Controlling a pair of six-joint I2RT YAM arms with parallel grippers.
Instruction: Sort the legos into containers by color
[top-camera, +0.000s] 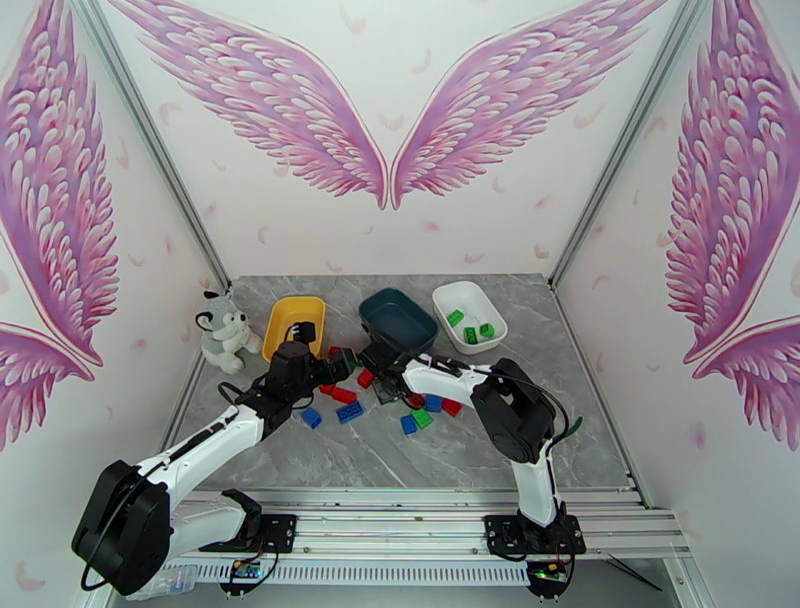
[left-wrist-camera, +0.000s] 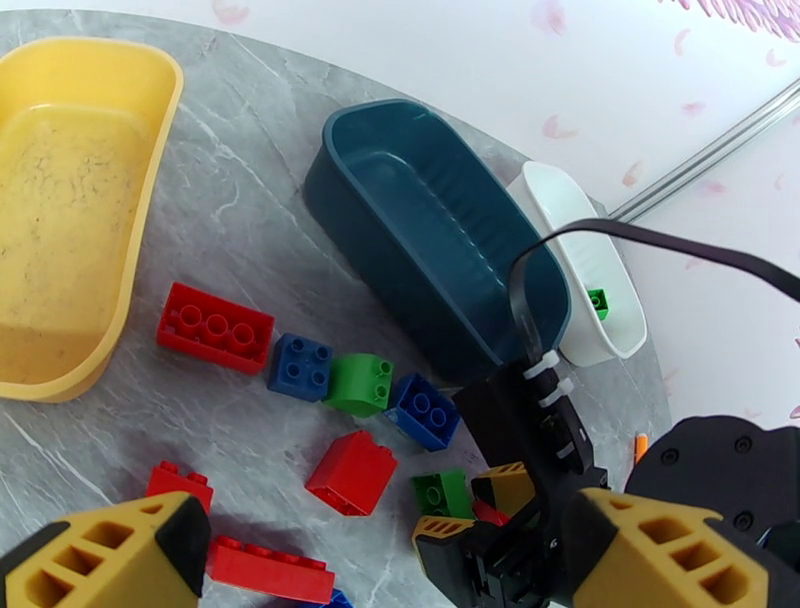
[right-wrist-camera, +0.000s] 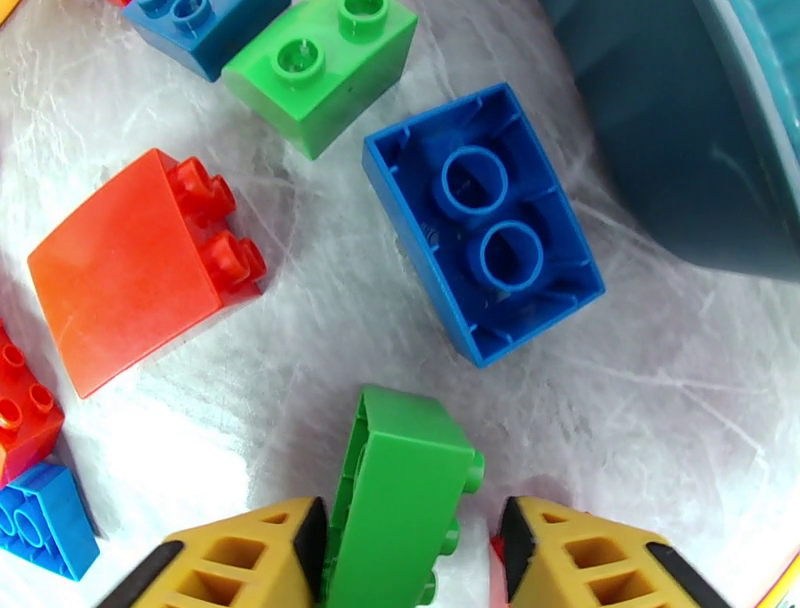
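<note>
**Sorting in progress:** The grey marble table (top-camera: 420, 455) carries three trays beyond both sets of jaws. The yellow tray (top-camera: 292, 322) sits ahead and left of the left gripper (top-camera: 340, 366). The dark teal tray (top-camera: 400, 318) is just past the right gripper (top-camera: 385, 378). The white tray (top-camera: 468, 312), farther right of the right gripper, holds three green legos (top-camera: 470, 322). A plush husky (top-camera: 225, 332) sits well left of the left jaws, beside the yellow tray.

The left gripper's jaws stand wide and empty over scattered legos, with a long red brick (left-wrist-camera: 215, 327) ahead of them near the yellow tray.

The right gripper's jaws are narrow, straddling a green brick (right-wrist-camera: 400, 500) that lies on its side on the table. One pad (right-wrist-camera: 270, 550) touches it, and a sliver of gap shows at the other. Just ahead of these jaws lies an upturned blue brick (right-wrist-camera: 485, 220), close to the teal tray. A tipped red brick (right-wrist-camera: 130, 265) lies ahead and to their left.
</note>
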